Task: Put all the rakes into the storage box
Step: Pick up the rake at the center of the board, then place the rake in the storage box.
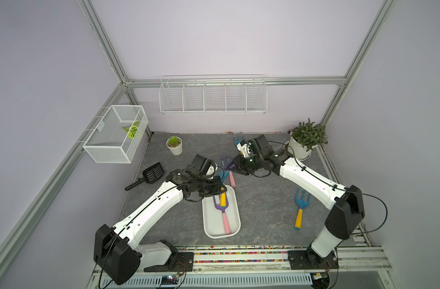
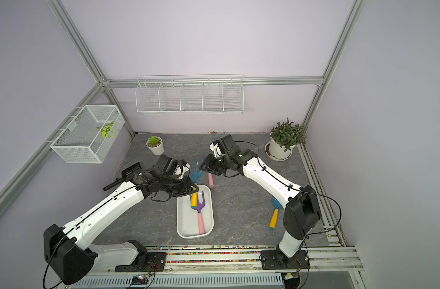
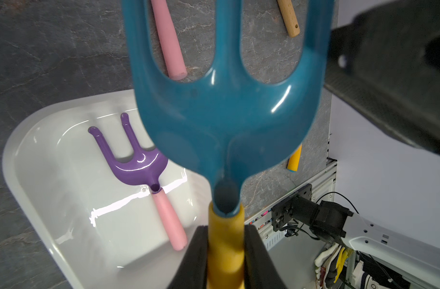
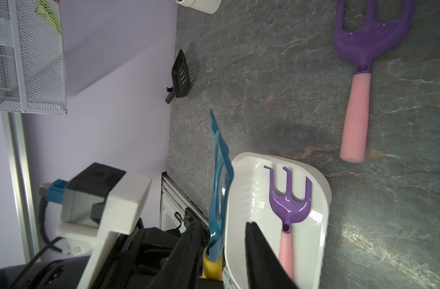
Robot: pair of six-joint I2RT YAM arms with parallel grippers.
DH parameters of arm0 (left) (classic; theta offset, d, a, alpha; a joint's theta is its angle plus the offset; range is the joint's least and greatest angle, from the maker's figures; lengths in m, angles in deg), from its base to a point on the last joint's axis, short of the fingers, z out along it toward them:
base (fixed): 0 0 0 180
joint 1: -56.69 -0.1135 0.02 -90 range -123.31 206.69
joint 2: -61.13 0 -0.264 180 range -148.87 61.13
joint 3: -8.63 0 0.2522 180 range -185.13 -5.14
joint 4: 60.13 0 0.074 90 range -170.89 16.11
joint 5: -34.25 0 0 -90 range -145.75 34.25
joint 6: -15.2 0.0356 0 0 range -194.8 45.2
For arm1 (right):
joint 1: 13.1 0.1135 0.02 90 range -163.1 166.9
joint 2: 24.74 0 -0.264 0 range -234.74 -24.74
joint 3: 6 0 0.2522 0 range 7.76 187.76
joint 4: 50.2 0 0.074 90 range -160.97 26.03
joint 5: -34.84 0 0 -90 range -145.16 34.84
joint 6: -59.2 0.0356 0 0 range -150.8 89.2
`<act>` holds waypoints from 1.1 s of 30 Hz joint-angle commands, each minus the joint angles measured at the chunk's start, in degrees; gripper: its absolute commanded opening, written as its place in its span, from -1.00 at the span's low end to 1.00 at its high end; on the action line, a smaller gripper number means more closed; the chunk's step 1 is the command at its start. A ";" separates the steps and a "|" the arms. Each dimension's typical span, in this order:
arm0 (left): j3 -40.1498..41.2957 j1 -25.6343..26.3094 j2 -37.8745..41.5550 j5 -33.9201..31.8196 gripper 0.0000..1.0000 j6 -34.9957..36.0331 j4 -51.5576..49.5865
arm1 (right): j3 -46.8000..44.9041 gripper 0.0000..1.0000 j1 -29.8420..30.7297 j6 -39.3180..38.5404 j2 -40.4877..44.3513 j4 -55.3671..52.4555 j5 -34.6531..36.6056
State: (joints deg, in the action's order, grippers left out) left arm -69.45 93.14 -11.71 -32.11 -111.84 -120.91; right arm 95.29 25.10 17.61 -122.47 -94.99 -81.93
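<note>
Both top views look down from high above the near edge of the grey surface (image 1: 263, 205), facing the back wall (image 1: 226, 50) and taking in the whole scene, nearly alike with a slight sideways offset between them. The left wrist view sits very near, just behind the left pincer (image 3: 226, 230), looking along the blue rake (image 3: 226, 112) clamped in it and down into the storage box (image 3: 34, 160). The right wrist view, rolled sideways, looks past the right pincer (image 4: 222, 250) across the surface. Both wrist views share the storage box and the purple rake (image 3: 136, 160) lying in it
</note>
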 commanded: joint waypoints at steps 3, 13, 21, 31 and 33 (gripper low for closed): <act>0.15 0.38 1.13 1.38 -1.00 1.23 0.09 | 2.06 -0.45 0.79 0.28 -2.16 0.60 -1.22; 0.15 0.29 1.08 0.54 -0.83 0.84 0.09 | 1.96 -1.00 0.93 3.78 -3.42 3.67 -3.82; 0.77 0.29 3.22 0.03 -0.10 -0.71 2.14 | 1.84 -1.00 -0.31 1.52 -2.98 1.12 -2.69; 1.55 -1.53 10.76 -8.74 0.01 -2.98 2.02 | -2.51 -1.00 -2.08 -2.50 -0.21 -1.76 -1.41; 1.95 -3.57 12.36 -8.94 0.02 -3.85 2.23 | -4.25 -1.00 -2.06 -2.61 0.58 -1.20 -1.20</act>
State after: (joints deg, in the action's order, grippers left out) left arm -68.42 91.63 -1.41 -38.01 -114.26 -119.60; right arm 93.26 22.93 16.97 -124.61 -95.21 -83.65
